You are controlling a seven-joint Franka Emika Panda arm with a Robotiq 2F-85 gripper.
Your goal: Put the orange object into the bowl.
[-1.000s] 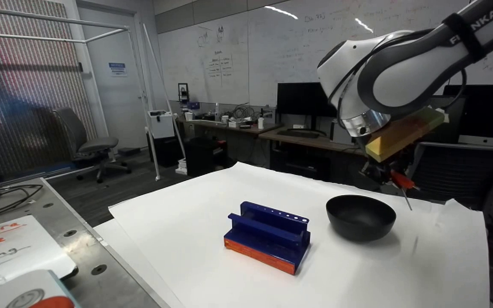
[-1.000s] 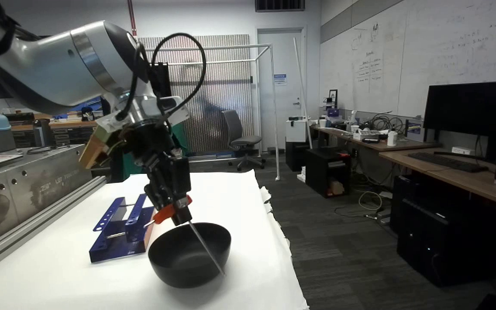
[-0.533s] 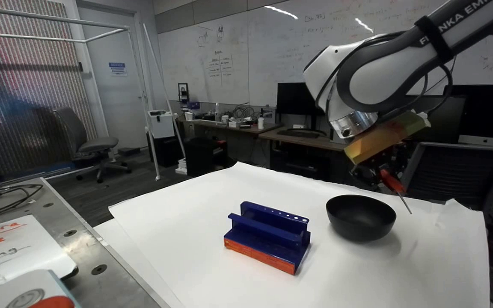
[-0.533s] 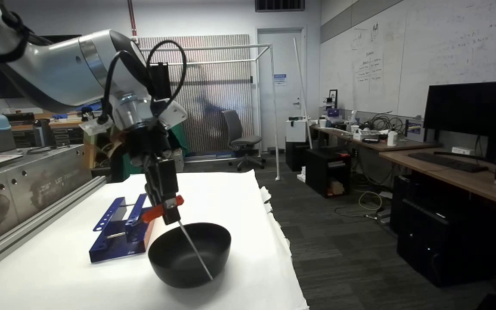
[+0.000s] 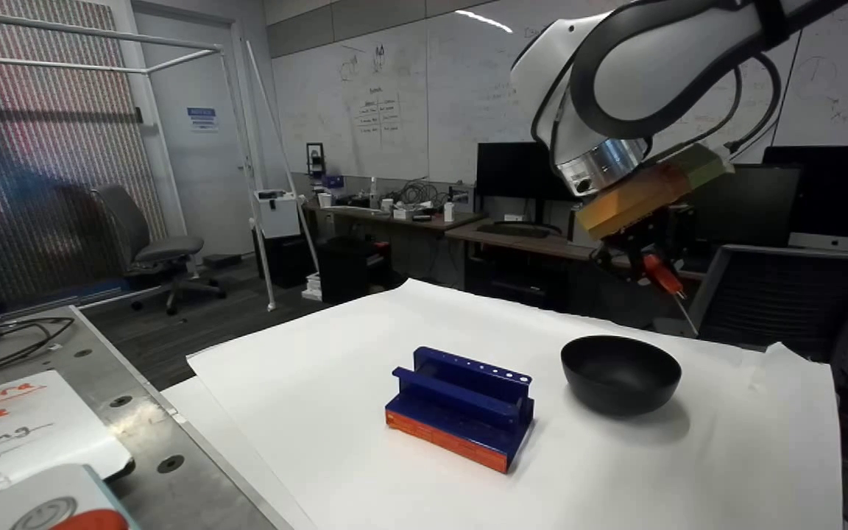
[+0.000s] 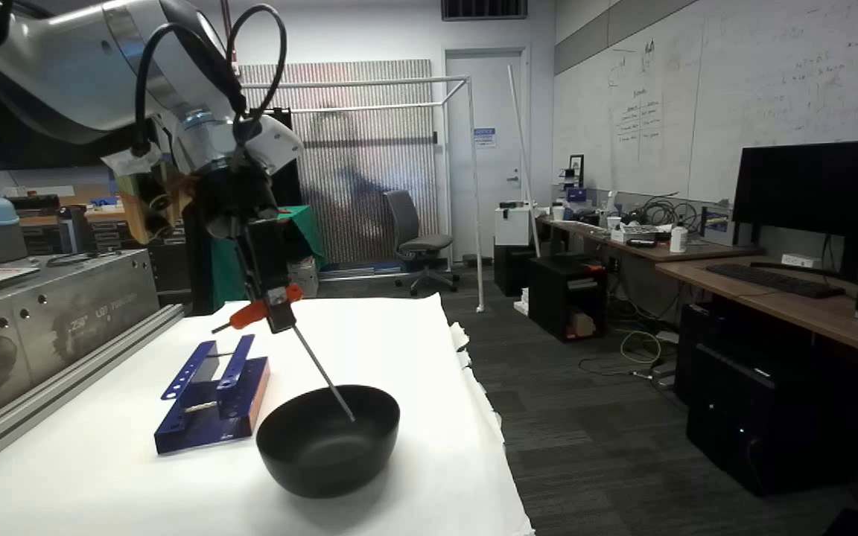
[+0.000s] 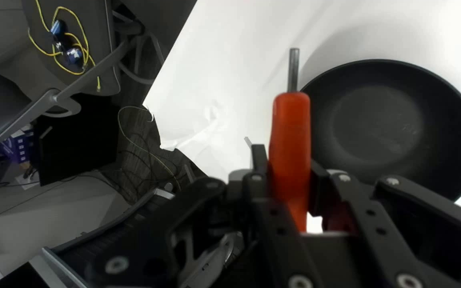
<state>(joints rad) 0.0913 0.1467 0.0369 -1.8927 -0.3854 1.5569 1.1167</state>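
Orange-red, the tool [image 7: 290, 128] sits clamped crosswise at the end of my pincer [image 7: 288, 170], well above the white counter [image 7: 230, 64]; in the wrist view, the black bowl [image 7: 378, 124] stands below it, to its right.

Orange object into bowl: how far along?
Done: slim orange-red metal-tipped tool gripped and off the white table sheet. In hand: black two-finger gripper holds it; wrist view shows it overlapping the edge of the round black bowl. Left: jaws shut on it, so probably centre, lower, release.
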